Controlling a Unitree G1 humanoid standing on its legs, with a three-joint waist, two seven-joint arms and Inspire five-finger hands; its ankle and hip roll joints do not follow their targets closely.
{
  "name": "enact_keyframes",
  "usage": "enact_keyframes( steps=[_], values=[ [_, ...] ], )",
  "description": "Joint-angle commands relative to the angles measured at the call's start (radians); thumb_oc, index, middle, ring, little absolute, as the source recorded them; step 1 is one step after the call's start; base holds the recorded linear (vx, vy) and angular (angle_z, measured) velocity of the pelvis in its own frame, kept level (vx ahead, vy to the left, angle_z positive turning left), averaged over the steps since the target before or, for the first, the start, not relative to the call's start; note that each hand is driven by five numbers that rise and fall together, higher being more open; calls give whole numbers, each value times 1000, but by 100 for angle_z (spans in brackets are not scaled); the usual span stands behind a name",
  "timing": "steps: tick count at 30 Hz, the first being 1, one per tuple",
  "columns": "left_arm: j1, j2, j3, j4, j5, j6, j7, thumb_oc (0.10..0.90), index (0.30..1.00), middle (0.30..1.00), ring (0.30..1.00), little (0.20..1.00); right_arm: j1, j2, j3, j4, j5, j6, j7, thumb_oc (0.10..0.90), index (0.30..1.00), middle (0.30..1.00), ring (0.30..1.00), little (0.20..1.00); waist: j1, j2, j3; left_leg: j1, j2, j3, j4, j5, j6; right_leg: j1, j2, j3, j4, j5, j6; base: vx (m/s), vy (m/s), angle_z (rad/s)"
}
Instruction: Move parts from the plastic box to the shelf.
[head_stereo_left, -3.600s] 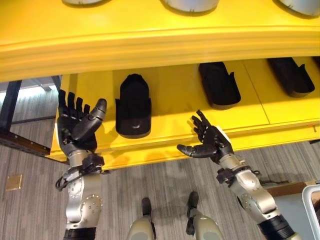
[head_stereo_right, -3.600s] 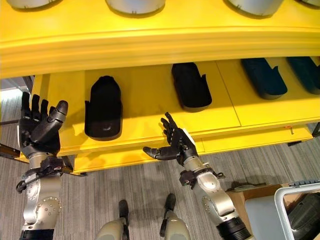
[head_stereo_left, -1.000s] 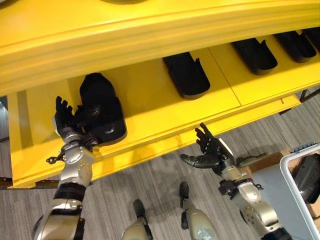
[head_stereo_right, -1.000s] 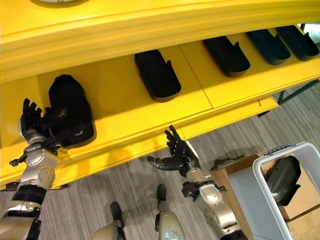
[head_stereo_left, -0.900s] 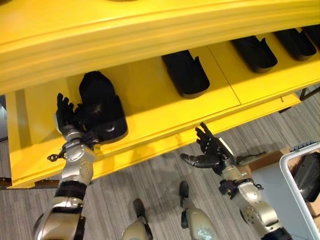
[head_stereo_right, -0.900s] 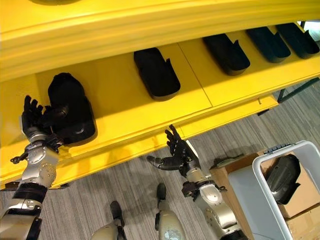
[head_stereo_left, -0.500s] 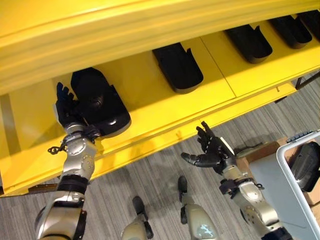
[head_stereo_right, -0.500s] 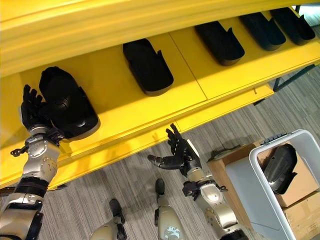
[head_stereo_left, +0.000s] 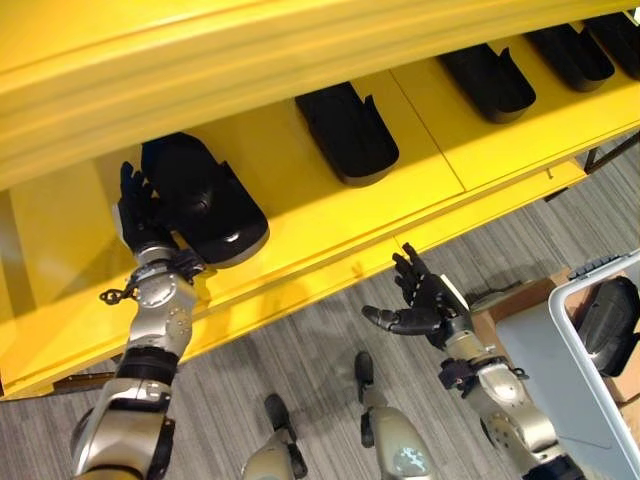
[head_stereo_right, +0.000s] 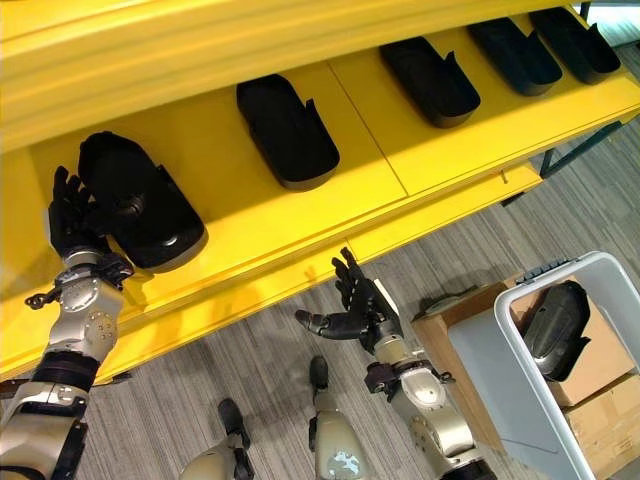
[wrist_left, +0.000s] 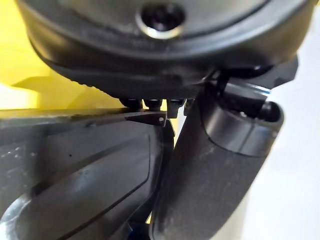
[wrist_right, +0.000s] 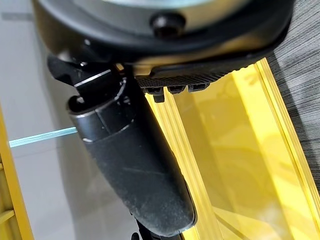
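Observation:
A black moulded part (head_stereo_left: 205, 195) lies at the left end of the yellow shelf (head_stereo_left: 300, 215). My left hand (head_stereo_left: 140, 218) rests against that part's left side with its fingers straight, open; its thumb (wrist_left: 215, 165) shows beside the dark part (wrist_left: 75, 175) in the left wrist view. Out in front of the shelf's lip and below it, my right hand (head_stereo_left: 422, 308) hangs open and holds nothing. At the right stands the white plastic box (head_stereo_right: 500, 385) with one black part (head_stereo_right: 550, 330) in it.
Several more black parts (head_stereo_left: 345, 130) lie in a row along the shelf towards the right. A higher yellow shelf board (head_stereo_left: 250, 60) overhangs the row. The plastic box sits on cardboard boxes (head_stereo_right: 605, 425). Grey carpet (head_stereo_left: 300, 350) lies below.
3.6 s ago the left hand stood raised in front of the shelf; now it lies against the leftmost part. Over the last second the camera has shifted only slightly; the right hand has kept its pose.

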Motion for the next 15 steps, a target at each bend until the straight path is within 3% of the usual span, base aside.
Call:
enact_keyframes(
  steps=[1, 15],
  values=[
    [-136, -10, -59, 25, 41, -16, -55, 900, 1000, 1000, 1000, 1000, -53, -13, -39, -93, 25, -108, 15, 900, 1000, 1000, 1000, 1000, -32, -11, -35, -39, 36, -59, 179, -111, -10, -15, -148, 26, 114, -44, 127, 0, 0, 0],
    [-82, -5, -40, 0, 43, -18, -63, 900, 1000, 1000, 1000, 1000, -88, -10, -19, -84, 23, -100, 19, 900, 1000, 1000, 1000, 1000, -10, 0, -44, -36, 30, -71, 173, -109, -9, 1, -157, 9, 110, -45, 126, 0, -1, 0]
  ],
)
